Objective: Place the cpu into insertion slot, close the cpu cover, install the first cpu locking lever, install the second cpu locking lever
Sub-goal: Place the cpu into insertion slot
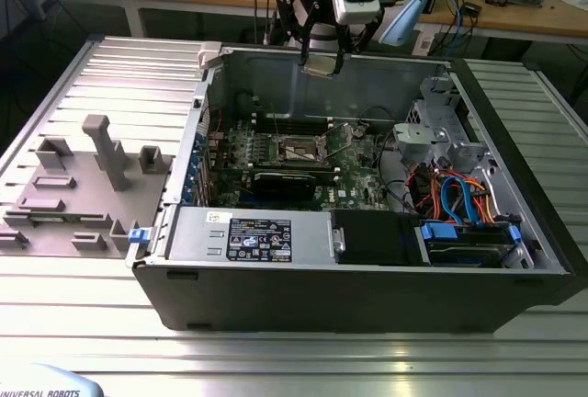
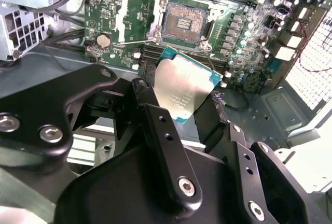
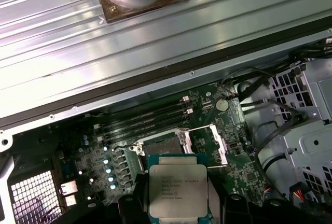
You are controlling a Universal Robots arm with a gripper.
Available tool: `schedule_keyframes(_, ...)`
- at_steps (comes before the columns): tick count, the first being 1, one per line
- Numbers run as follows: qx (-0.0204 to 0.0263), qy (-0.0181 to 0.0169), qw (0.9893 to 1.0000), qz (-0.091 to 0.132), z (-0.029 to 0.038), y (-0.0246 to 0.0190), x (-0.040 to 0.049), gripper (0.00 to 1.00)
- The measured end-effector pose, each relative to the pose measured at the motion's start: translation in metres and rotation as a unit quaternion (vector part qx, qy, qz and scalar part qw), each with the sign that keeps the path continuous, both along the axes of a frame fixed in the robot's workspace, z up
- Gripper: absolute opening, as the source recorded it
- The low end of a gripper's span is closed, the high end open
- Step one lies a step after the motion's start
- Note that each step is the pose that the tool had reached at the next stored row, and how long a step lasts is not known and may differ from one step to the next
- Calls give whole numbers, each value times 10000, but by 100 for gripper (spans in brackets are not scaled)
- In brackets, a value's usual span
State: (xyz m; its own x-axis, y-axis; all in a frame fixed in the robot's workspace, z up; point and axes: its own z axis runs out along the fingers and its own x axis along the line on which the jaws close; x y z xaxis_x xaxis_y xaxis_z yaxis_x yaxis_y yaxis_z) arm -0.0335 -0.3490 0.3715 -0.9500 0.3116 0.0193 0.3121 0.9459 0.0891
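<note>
Your arm's black two-fingered gripper (image 1: pixel 323 55) hangs above the dark square insertion slot with a silvery metal rim (image 1: pixel 301 149), clamped on the small flat square cpu with a silver-grey metal top (image 1: pixel 322 67) and green edges; in both wrist views you can see the black fingers (image 2: pixel 147 97) (image 3: pixel 130 206) pressed against two opposite sides of the chip (image 2: pixel 181 86) (image 3: pixel 178 190), its metal top facing the cameras. The chip is well clear of the slot (image 2: pixel 181 24) (image 3: pixel 163 145), which lies bare with its contact field exposed. Just beside the slot, the thin square silver cpu cover with a cut-out centre (image 2: pixel 132 22) (image 3: pixel 213 145) stands swung open, tilted up off the green circuit board (image 1: pixel 354 181), and a thin wire locking lever (image 2: pixel 132 42) crosses the board at the cover's foot. Long black memory slots (image 3: pixel 142 120) run along one side of the slot. Around the slot stands the open dark grey computer case (image 1: pixel 367 291), lying on its side on a ribbed metal table (image 1: pixel 303 360). Well apart from the slot, outside the case on the exterior view's left, lies a grey moulded fixture tray (image 1: pixel 83 186) with upright posts
</note>
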Motion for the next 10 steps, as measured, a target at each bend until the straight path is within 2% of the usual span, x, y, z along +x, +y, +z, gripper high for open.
schedule_keyframes(4,0,0,9997,-259,0,0,0,54)
schedule_keyframes(10,0,0,9994,-337,0,0,0,54)
